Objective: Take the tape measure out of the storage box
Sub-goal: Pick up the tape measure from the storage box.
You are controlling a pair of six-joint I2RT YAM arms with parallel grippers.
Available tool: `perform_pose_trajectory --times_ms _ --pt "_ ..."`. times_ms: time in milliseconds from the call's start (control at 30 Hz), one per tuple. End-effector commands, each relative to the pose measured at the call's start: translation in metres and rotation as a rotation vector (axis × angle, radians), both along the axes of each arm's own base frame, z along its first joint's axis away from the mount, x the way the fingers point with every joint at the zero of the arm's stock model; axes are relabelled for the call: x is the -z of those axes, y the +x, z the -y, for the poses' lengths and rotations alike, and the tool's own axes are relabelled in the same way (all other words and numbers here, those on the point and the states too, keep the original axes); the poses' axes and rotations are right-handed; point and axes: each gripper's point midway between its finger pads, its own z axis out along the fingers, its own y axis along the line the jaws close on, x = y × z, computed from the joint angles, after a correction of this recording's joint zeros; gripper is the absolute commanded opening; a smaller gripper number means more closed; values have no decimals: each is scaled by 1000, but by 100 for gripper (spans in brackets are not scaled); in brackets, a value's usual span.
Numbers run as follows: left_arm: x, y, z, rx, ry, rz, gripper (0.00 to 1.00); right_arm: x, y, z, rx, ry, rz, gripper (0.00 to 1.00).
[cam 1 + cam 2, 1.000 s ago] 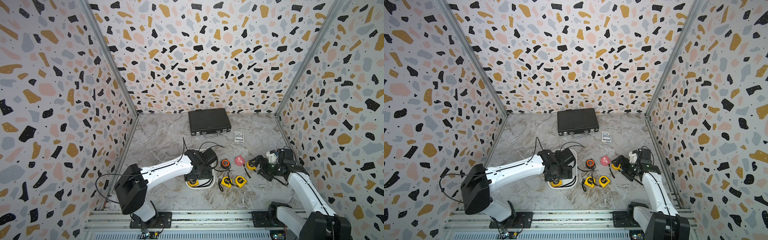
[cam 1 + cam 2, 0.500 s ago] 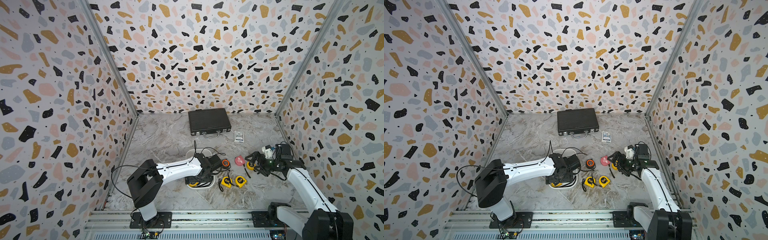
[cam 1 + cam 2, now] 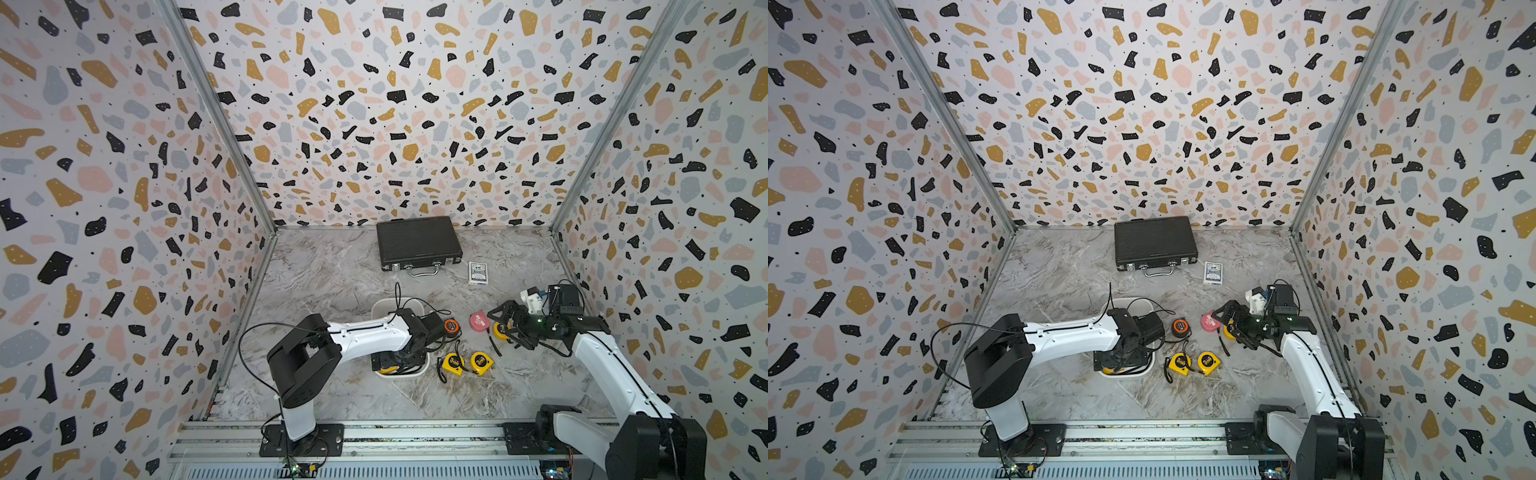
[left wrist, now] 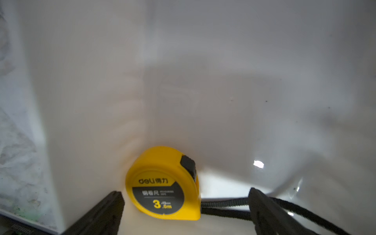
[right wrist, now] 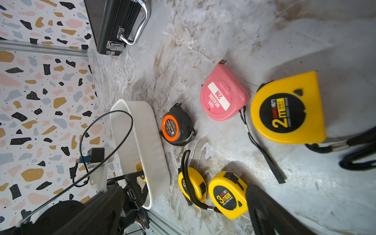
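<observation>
The tape measure [image 4: 162, 183] is found lying flat, label up, on the floor of the box [image 3: 381, 306], at the box's near end. The left claw [image 4: 185, 194] is placed inside the box with its fingers [image 4: 105, 211] spread wide, and nothing is pinched. The case is bracketed by them: it is set close beside one finger and well apart from the other, under which the black strap [image 4: 223, 202] is trailed. No contact with the case can be made out. Since the case is met straight ahead of the claw, with its flat faces up and down, a short advance and a closing across its rounded edges are judged to be what is needed. It is possible that the strap would be trapped. The right claw [image 3: 505, 330], likewise spread and empty, is held well to the right above other tapes [image 3: 452, 365] on the counter [image 3: 332, 270], so the left arm is judged much the nearer.
</observation>
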Motion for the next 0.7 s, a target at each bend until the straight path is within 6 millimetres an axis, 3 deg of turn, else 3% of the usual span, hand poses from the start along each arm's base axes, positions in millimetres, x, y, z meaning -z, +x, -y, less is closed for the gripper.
perform_pose_trajectory --times_ms 0,433,667 --pt "-2 2 1 -14 16 9 100 -15 5 -4 -26 6 39 99" --pt "1 9 18 12 -39 17 100 -17 5 -7 -45 -2 37 99" --pt "-16 15 17 24 -43 61 100 -19 6 -7 -46 -3 39 99"
